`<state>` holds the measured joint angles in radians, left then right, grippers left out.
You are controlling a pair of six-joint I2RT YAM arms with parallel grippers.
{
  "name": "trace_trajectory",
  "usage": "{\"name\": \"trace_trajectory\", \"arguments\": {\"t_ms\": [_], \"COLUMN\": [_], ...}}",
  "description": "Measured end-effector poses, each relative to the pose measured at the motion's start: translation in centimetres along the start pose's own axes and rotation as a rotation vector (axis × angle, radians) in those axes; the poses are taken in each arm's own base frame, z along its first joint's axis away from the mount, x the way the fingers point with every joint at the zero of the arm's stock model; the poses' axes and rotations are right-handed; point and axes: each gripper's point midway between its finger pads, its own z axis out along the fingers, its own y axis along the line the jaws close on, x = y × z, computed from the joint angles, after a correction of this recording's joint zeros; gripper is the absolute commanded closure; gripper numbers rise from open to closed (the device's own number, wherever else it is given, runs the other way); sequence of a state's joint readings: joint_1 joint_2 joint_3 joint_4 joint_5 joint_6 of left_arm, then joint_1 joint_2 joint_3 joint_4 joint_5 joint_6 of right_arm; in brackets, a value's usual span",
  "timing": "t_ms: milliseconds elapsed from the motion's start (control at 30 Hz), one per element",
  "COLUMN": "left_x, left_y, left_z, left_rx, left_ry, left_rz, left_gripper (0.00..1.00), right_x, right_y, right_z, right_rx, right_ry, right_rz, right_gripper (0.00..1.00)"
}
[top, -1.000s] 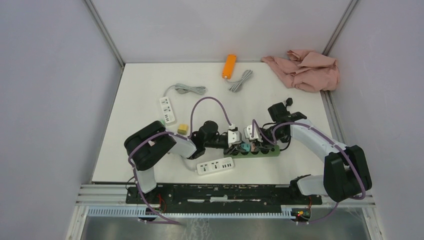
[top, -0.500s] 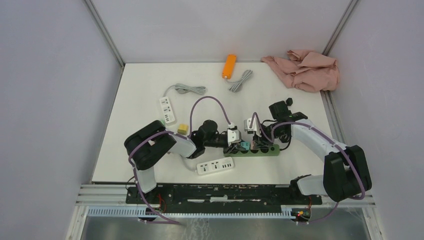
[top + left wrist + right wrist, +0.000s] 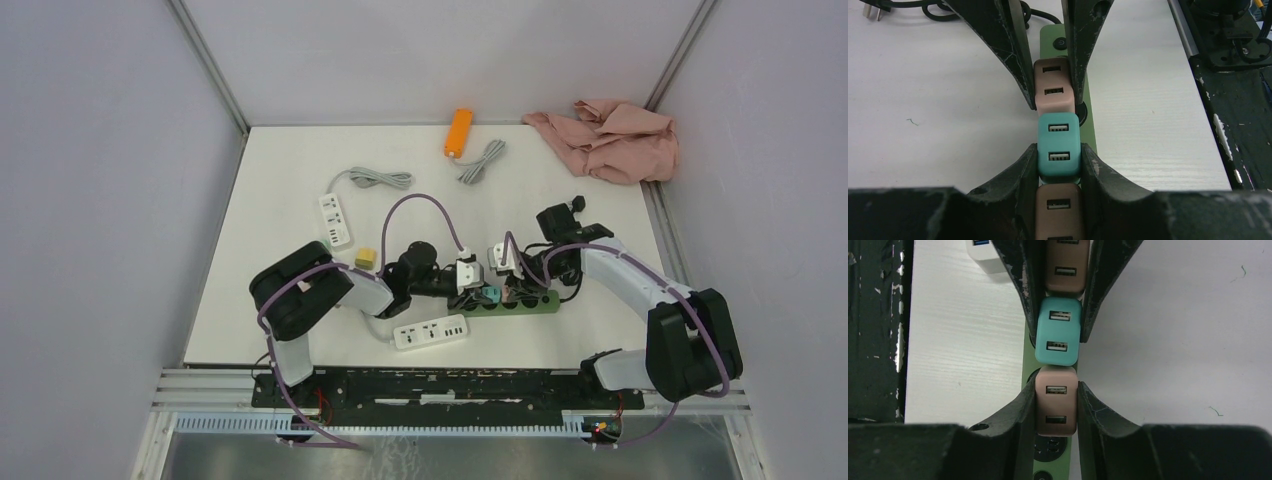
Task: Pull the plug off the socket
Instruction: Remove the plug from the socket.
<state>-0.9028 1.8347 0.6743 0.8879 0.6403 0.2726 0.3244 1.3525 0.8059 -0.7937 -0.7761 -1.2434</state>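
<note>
A green power strip point(image 3: 545, 302) lies on the white table with three USB charger plugs in a row. In the left wrist view my left gripper point(image 3: 1058, 155) is shut on the teal middle plug point(image 3: 1058, 145). A brown plug point(image 3: 1058, 212) also sits between its fingers, further back. In the right wrist view my right gripper point(image 3: 1056, 390) is shut on the other brown plug point(image 3: 1056, 407), beside the teal plug point(image 3: 1058, 337). A free black socket on the strip point(image 3: 1060, 467) shows below it. In the top view the left gripper point(image 3: 476, 293) and the right gripper point(image 3: 512, 288) face each other over the strip.
A white power strip point(image 3: 430, 331) lies just in front of the green one, and another point(image 3: 335, 220) lies at the left. A yellow cube point(image 3: 366, 258), an orange strip point(image 3: 458, 131) with a grey cord, and a pink cloth point(image 3: 610, 138) lie further off.
My right gripper rose slightly and came back down over the strip. The left gripper and the green strip have stayed about where they were. Both grips look unchanged.
</note>
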Motion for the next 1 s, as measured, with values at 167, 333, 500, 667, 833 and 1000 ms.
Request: {"name": "trace_trajectory", "arguments": {"t_ms": [167,333,500,667,833,1000], "left_x": [0.1,0.1,-0.3,-0.4,-0.3,-0.2], "left_y": [0.1,0.3,0.3,0.1,0.3,0.5], "left_z": [-0.1,-0.2,0.1,0.2,0.1,0.0], "left_rx": [0.0,-0.003,-0.001,0.004,0.001,-0.005], "left_ry": [0.003,0.0,-0.01,-0.014,-0.01,-0.01], "left_rz": [-0.004,-0.003,0.007,0.009,0.006,0.005], "left_gripper": [0.97,0.97,0.97,0.97,0.97,0.97], "right_x": [-0.1,0.2,0.3,-0.1,-0.3,-0.3], "right_y": [-0.6,-0.9,-0.4,0.2,-0.5,-1.2], "right_z": [0.2,-0.3,-1.0,-1.0,-0.7,-0.7], "right_rx": [0.041,0.057,0.012,-0.055,-0.02,0.046], "right_ry": [0.013,0.003,0.005,-0.026,-0.025,-0.019], "right_rz": [0.113,0.148,0.065,0.004,0.085,0.174], "right_gripper": [1.0,1.0,1.0,1.0,1.0,1.0]}}
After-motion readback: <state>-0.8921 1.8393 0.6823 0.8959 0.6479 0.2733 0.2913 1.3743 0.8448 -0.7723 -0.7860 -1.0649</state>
